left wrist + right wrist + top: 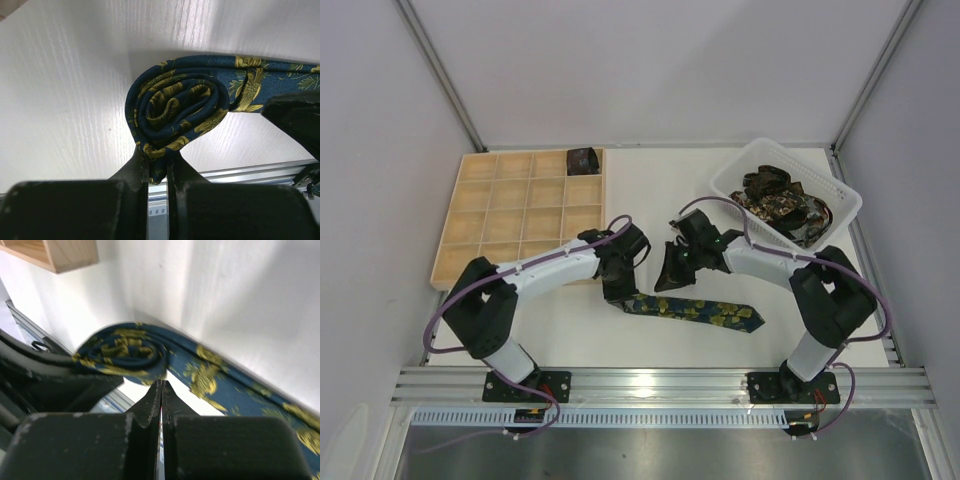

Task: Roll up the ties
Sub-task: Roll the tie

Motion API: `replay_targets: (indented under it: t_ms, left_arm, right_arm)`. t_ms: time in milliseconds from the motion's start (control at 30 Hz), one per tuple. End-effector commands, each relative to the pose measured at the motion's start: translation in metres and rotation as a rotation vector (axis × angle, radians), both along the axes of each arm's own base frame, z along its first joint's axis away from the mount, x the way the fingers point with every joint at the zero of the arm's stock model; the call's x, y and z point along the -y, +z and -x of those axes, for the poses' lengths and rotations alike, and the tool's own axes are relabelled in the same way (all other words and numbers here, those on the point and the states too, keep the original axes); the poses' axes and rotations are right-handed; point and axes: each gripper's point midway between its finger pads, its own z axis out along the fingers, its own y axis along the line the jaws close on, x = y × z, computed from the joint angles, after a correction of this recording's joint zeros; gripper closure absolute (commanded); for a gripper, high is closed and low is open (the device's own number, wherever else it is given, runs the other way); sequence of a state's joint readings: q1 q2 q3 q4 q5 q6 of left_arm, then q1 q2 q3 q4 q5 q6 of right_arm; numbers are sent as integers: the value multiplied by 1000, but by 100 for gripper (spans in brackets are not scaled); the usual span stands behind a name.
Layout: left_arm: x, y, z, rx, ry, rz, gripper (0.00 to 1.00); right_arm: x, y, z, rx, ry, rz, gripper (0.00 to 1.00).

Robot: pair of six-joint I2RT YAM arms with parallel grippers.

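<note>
A navy tie with yellow-green flowers (705, 312) lies on the white table, its left end wound into a roll (175, 107). My left gripper (158, 159) is shut on the roll's lower edge; in the top view it (618, 290) stands at the tie's left end. My right gripper (161, 385) is shut with nothing between its fingers, its tips just beside the roll (125, 352); in the top view it (672, 275) hovers just above the tie. A rolled dark tie (583, 160) sits in a tray cell. Several dark-and-gold ties (782, 205) lie in the basket.
The pale wooden grid tray (510, 215) stands at the back left. The white slotted basket (847, 200) stands at the back right. An aluminium rail (660, 380) runs along the table's near edge.
</note>
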State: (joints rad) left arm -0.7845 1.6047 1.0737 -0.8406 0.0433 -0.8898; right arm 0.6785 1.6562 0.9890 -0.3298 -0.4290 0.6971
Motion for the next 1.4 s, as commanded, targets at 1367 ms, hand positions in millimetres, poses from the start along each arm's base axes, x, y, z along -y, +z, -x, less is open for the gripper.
replay_targets:
  t_ms: [1367]
  left_arm:
    - [109, 13, -12, 22, -247, 86, 83]
  right_arm:
    - [-6, -23, 14, -120, -11, -74, 100]
